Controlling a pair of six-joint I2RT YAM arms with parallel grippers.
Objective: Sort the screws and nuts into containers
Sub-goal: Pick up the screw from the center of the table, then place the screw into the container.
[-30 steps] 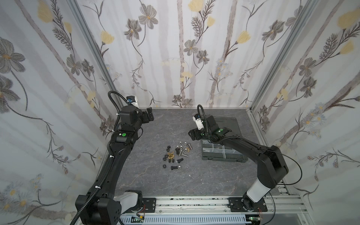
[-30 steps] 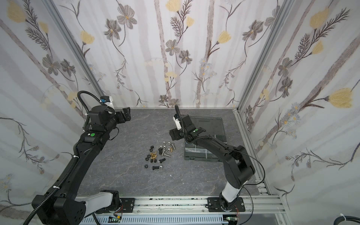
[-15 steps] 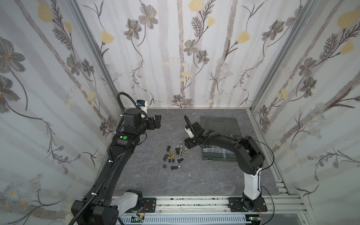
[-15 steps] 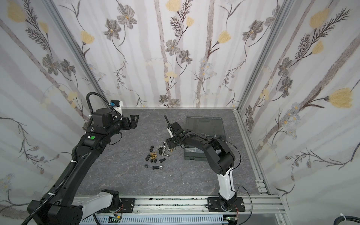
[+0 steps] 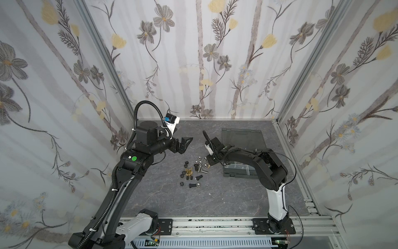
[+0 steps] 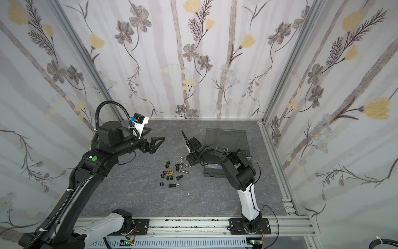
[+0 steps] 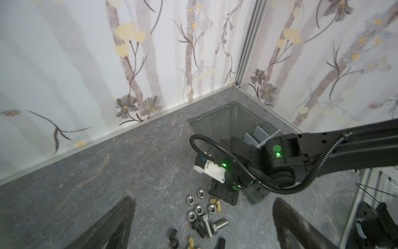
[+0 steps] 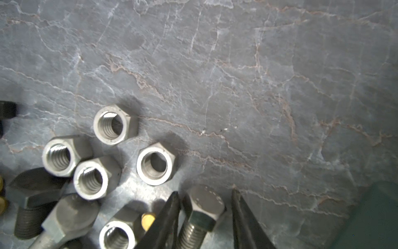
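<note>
Lining three sides of the cell, pale wall panels printed with grey and yellow flowers [image 5: 200, 54] meet at slanted aluminium corner posts [image 5: 108, 60]. The floor between them is a dark grey slate-look tabletop veined in white and rust [image 5: 163, 200], edged at the near side by a silver aluminium rail [image 5: 215, 224] that carries both arm bases.

On the left, the left gripper [image 5: 185, 142] hangs above the tabletop with its jaws spread wide and nothing between them. In the left wrist view its black fingers [image 7: 116, 224] stand far apart.

Near the middle lies a loose heap of small silver, black and brass screws and nuts [image 5: 195, 170], all on the bare surface. At the heap's right edge the right gripper [image 8: 204, 193] is down at the surface, its jaws narrowed around the hex head of a silver steel bolt [image 8: 202, 213] — a thin gap shows beside the head, so the bolt lies straddled, not clamped. Close by sit silver hex nuts [image 8: 115, 125] and a matte black bolt [image 8: 32, 194].

Farther right, the dark grey translucent organizer box [image 5: 234, 173] rests open on the slate, its lid [image 5: 243, 138] lying toward the back wall. Its divided compartments [image 5: 235, 167] are partly hidden by the right arm — I cannot tell whether they hold anything.
</note>
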